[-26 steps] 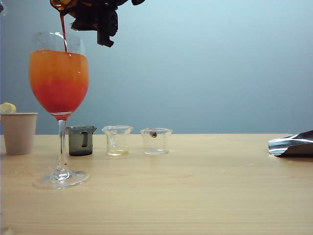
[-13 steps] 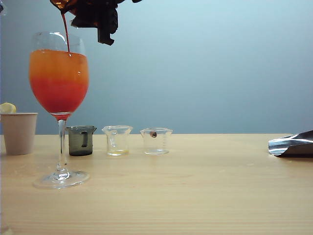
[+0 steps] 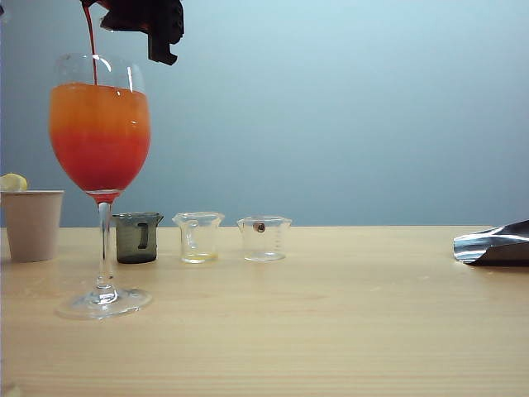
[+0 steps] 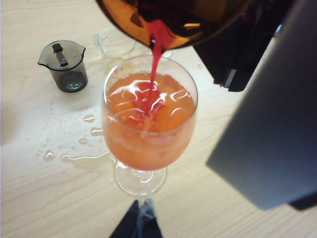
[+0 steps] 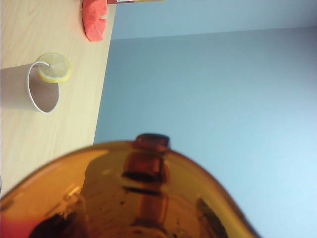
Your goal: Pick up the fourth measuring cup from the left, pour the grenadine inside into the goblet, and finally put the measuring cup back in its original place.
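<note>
The amber measuring cup (image 4: 168, 20) is tipped over the goblet (image 3: 100, 132), and my right gripper (image 3: 124, 10) is shut on it at the top left of the exterior view. A thin stream of dark red grenadine (image 3: 89, 50) falls from the spout into the orange drink, whose lower half has turned red. From the left wrist view the stream (image 4: 152, 69) lands inside the goblet's rim (image 4: 148, 119). The cup (image 5: 129, 193) fills the lower part of the right wrist view and hides the fingers. My left gripper (image 4: 140, 220) hangs shut high above the table, holding nothing.
A smoky grey cup (image 3: 137, 237) and two clear cups (image 3: 198, 236) (image 3: 264, 238) stand in a row behind the goblet. A beige paper cup (image 3: 31, 223) with a lemon slice is at the far left, a silver scoop (image 3: 493, 244) at the right edge. Spilled drops (image 4: 81, 156) wet the table.
My right gripper has shifted left and slightly up with the tilted cup, so most of it has left the frame. The stream now falls further left in the goblet.
</note>
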### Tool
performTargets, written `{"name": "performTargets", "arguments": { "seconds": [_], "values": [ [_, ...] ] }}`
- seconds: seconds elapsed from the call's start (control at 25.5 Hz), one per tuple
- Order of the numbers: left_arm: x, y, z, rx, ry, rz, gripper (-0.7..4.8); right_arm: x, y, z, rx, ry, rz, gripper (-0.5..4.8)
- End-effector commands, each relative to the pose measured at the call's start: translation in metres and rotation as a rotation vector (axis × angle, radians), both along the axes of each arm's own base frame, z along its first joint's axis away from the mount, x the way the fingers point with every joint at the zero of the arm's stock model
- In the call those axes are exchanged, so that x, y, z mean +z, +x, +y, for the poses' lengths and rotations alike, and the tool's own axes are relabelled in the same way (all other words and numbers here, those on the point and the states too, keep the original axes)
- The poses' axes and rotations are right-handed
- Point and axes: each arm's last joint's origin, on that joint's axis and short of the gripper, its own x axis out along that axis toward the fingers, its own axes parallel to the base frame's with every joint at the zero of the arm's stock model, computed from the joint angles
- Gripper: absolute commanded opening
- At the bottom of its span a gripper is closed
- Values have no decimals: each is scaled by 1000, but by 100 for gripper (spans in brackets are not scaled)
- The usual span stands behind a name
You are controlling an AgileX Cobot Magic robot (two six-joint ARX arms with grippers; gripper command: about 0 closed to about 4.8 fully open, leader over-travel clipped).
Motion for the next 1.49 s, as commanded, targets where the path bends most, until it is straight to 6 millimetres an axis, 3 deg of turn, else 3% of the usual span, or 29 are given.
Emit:
{"name": "performTargets", "arguments": {
  "seconds": [0.04,1.49],
  "values": [
    [7,-2,1,2,-8,-28,-6,8,-2,0,3,26,-35,229],
    [6,-3,3,-10,55,-28,-6,16,-3,1,40,-124,-357,229]
  ]
}}
